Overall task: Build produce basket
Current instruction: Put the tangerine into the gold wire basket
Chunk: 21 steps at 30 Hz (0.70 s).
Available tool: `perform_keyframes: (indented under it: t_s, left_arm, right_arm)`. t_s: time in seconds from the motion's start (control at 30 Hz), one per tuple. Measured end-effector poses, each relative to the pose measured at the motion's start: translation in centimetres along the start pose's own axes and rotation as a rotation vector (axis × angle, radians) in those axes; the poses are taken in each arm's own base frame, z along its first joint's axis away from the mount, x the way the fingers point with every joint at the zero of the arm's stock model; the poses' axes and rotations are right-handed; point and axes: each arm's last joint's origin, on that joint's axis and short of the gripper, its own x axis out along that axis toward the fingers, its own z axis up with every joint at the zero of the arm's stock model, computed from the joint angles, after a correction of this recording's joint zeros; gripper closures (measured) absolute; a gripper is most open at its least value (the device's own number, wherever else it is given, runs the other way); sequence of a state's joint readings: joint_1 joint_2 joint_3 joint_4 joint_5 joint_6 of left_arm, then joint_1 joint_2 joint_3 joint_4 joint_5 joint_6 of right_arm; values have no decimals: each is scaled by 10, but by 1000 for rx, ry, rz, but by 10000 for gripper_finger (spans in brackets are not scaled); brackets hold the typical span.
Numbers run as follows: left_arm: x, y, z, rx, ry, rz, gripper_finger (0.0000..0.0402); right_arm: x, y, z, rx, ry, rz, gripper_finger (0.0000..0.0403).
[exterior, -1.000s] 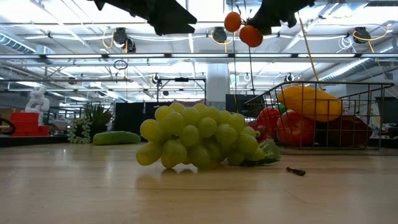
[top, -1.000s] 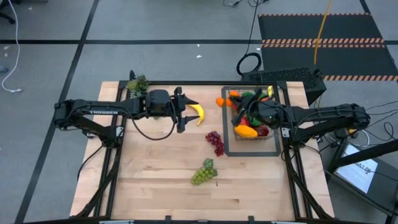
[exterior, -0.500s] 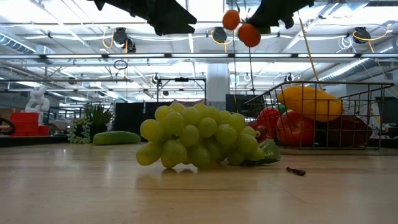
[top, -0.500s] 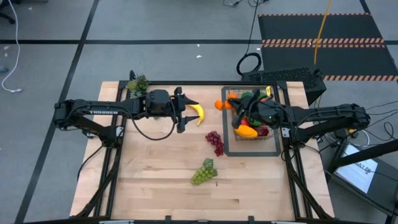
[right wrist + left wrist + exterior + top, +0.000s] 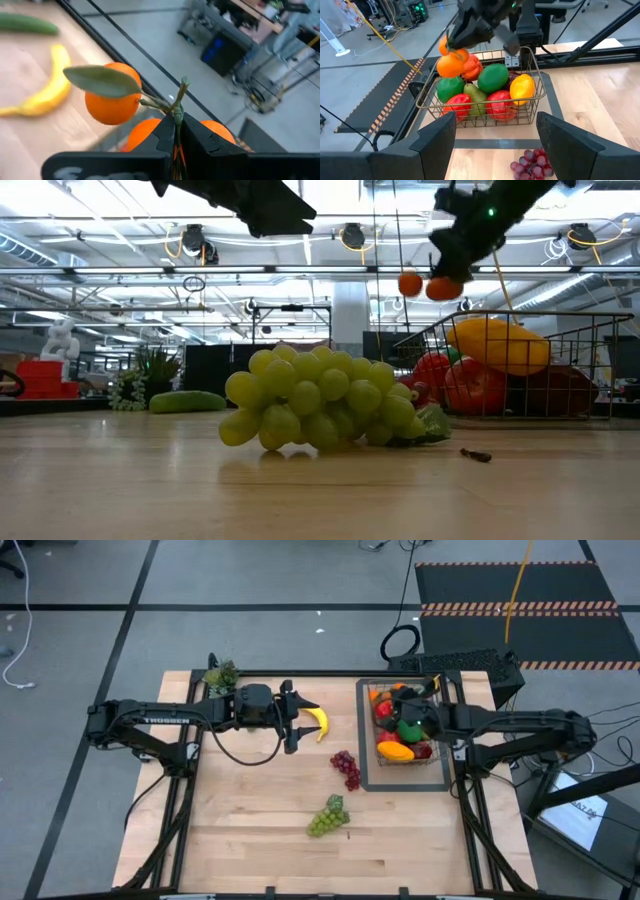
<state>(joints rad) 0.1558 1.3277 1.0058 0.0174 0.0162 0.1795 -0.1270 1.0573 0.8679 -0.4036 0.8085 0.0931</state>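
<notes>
- Your right claw [image 5: 175, 131] is clamped on the stem of the oranges [image 5: 425, 285], hanging over the basket [image 5: 436, 755].
- Lower them into a gap before you let go.
- The basket holds apples, mango and limes.
- Your left claw [image 5: 297, 718] waits, fingers apart, beside the banana [image 5: 318, 722].

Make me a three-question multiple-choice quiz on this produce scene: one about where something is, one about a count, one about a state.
1. Where does the banana lie?
A. in the basket
B. on the table by the left gripper
C. on the floor

2. How many grape bunches lie on the table?
A. one
B. two
C. four

3. What is the right gripper doing?
A. hanging open
B. pinching the oranges' stem
C. holding a cucumber

Answers:
1 B, it lies beside the left gripper.
2 B, purple grapes and green grapes.
3 B, its fingers clamp the oranges above the basket.
</notes>
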Motion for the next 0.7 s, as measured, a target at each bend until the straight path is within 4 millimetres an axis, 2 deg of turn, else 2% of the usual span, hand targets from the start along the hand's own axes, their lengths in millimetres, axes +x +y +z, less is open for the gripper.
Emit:
perform_keyframes:
  t_s: [0.27, 0.57, 0.7]
  left_arm:
    - [0, 0, 0, 0, 0, 0, 128]
    - [0, 0, 0, 0, -1, 0, 128]
    - [0, 0, 1, 0, -5, 1, 128]
  right_arm:
    - [25, -9, -27, 15, 77, -92, 387]
    - [43, -19, -39, 70, 95, -38, 384]
    - [46, -22, -42, 86, 100, -52, 361]
